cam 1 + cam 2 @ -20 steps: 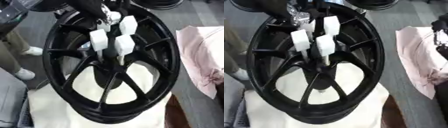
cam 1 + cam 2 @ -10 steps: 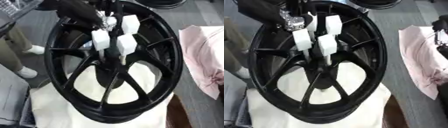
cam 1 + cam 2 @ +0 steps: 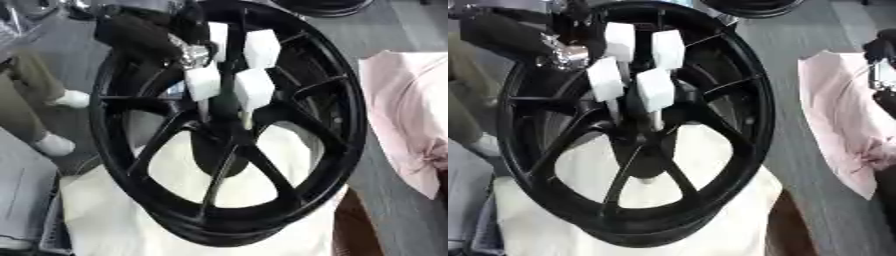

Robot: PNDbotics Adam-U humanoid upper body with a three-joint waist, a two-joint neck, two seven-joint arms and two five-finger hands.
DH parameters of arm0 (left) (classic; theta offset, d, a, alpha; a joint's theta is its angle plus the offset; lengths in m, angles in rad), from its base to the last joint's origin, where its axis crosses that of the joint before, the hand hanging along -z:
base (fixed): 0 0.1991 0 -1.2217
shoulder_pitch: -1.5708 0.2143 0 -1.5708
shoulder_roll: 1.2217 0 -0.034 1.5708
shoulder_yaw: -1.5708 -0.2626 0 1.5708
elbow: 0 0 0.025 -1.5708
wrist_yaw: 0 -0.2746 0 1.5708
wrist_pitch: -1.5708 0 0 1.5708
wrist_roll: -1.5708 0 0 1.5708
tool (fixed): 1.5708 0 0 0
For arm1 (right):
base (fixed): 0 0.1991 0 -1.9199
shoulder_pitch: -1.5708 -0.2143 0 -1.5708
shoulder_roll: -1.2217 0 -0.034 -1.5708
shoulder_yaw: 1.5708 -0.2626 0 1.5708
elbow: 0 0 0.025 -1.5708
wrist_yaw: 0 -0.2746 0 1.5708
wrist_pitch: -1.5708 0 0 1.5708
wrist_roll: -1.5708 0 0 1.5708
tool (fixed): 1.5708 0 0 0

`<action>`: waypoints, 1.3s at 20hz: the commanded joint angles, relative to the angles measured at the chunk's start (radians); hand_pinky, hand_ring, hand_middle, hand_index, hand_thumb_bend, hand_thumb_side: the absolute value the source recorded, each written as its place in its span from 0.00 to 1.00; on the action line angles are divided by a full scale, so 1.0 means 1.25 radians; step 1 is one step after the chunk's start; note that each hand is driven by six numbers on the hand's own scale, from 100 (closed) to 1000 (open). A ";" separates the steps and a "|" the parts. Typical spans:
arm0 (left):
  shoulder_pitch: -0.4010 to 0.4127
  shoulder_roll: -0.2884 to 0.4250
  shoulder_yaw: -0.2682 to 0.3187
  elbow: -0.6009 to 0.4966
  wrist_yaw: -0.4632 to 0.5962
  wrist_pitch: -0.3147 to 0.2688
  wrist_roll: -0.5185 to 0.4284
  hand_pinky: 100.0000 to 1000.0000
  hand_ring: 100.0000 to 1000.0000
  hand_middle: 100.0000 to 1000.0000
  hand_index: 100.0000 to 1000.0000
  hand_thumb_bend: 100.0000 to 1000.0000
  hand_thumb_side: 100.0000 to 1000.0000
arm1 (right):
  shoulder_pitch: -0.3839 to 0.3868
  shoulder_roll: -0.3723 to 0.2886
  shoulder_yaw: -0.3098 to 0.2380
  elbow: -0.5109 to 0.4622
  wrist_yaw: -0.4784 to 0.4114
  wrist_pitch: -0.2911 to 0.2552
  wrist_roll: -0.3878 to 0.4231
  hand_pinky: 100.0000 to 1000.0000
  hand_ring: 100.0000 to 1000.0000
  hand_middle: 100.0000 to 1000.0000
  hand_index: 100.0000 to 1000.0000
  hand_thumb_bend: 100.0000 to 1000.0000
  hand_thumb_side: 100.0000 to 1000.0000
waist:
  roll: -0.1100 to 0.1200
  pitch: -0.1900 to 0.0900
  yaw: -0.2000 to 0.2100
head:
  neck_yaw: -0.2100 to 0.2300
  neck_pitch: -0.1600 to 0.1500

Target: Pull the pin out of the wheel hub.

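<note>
Left hand [image 3: 144, 37] reaches in from upper left; fingers hidden.
</note>
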 commanded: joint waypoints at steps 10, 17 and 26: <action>0.001 0.025 0.016 0.016 -0.032 -0.024 -0.014 0.70 0.64 0.68 0.88 0.22 1.00 | 0.000 -0.013 -0.008 -0.011 0.006 -0.003 0.001 0.65 0.64 0.53 0.63 0.00 0.19 | -0.003 -0.006 0.000 | -0.003 -0.002; 0.005 0.024 0.017 0.038 -0.050 -0.044 0.033 0.71 0.66 0.69 0.94 0.38 1.00 | -0.001 -0.012 -0.008 -0.011 0.007 -0.003 0.002 0.65 0.64 0.53 0.63 0.00 0.20 | -0.003 -0.003 0.002 | -0.002 -0.002; 0.001 0.008 0.014 0.055 -0.036 -0.017 0.059 0.72 0.67 0.69 0.92 0.32 1.00 | -0.003 -0.011 -0.007 -0.011 0.008 -0.002 0.005 0.65 0.64 0.53 0.63 0.00 0.20 | -0.002 -0.001 0.004 | 0.000 -0.002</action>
